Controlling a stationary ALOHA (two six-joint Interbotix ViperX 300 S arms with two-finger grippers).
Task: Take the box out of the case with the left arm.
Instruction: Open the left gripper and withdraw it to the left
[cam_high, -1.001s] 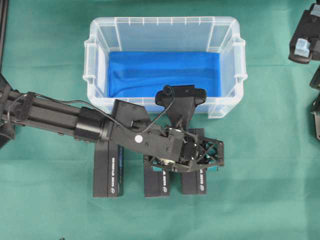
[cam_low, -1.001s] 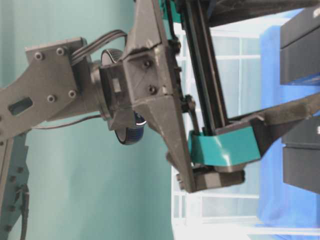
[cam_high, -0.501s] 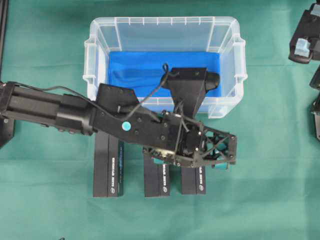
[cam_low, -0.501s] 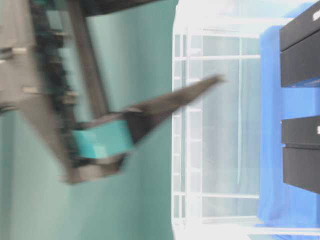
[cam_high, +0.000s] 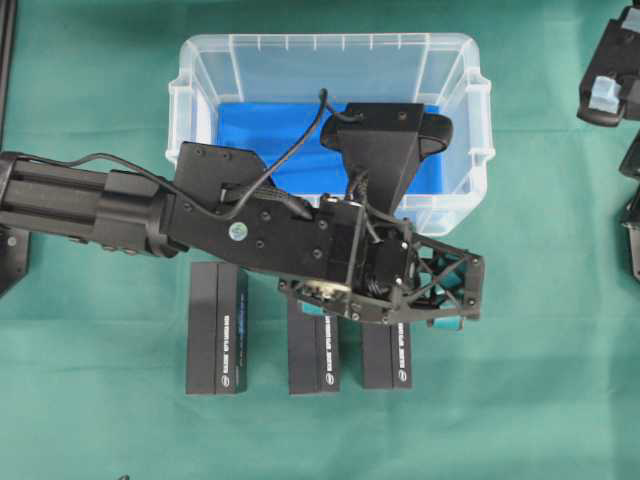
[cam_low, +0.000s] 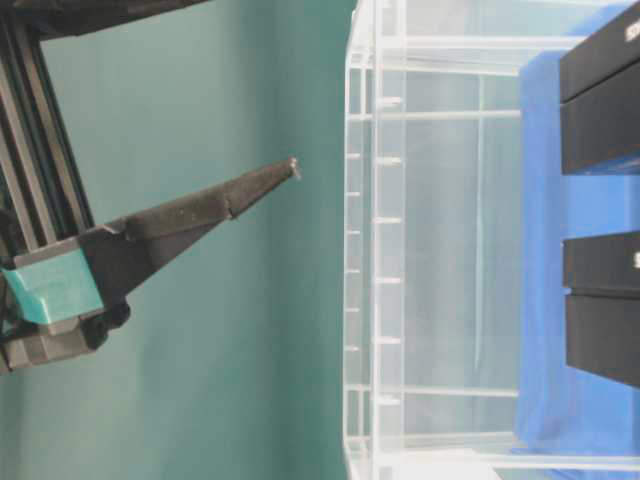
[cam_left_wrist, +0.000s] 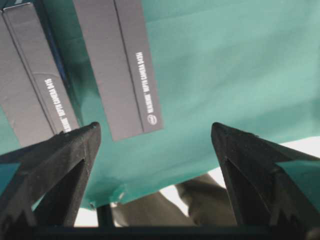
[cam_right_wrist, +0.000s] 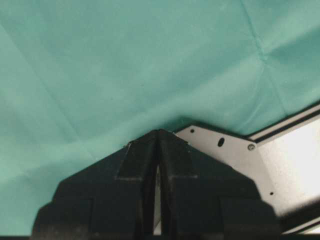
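Observation:
The clear case (cam_high: 182, 120) stands at the back of the table, and the part of its blue cloth lining (cam_high: 270, 135) that shows is bare. Three black boxes lie side by side on the green cloth in front of it: left (cam_high: 215, 342), middle (cam_high: 313, 358), right (cam_high: 388, 358). My left gripper (cam_high: 460, 300) hovers above the right box, open and empty. In the left wrist view, the left gripper (cam_left_wrist: 155, 126) has two boxes (cam_left_wrist: 120, 65) beyond its spread fingers. The arm and wrist camera hide the case's front middle. In its own wrist view, my right gripper (cam_right_wrist: 159, 132) is shut on nothing.
The right arm (cam_high: 608, 85) is parked at the far right edge, off the work area. Green cloth (cam_high: 540, 380) covers the table all around. In the table-level view the case wall (cam_low: 370, 250) stands right of one raised left finger (cam_low: 200, 212).
The left arm has risen nearly straight up, away from the boxes. Its wrist camera now hangs over the case's front. The jaws stayed open.

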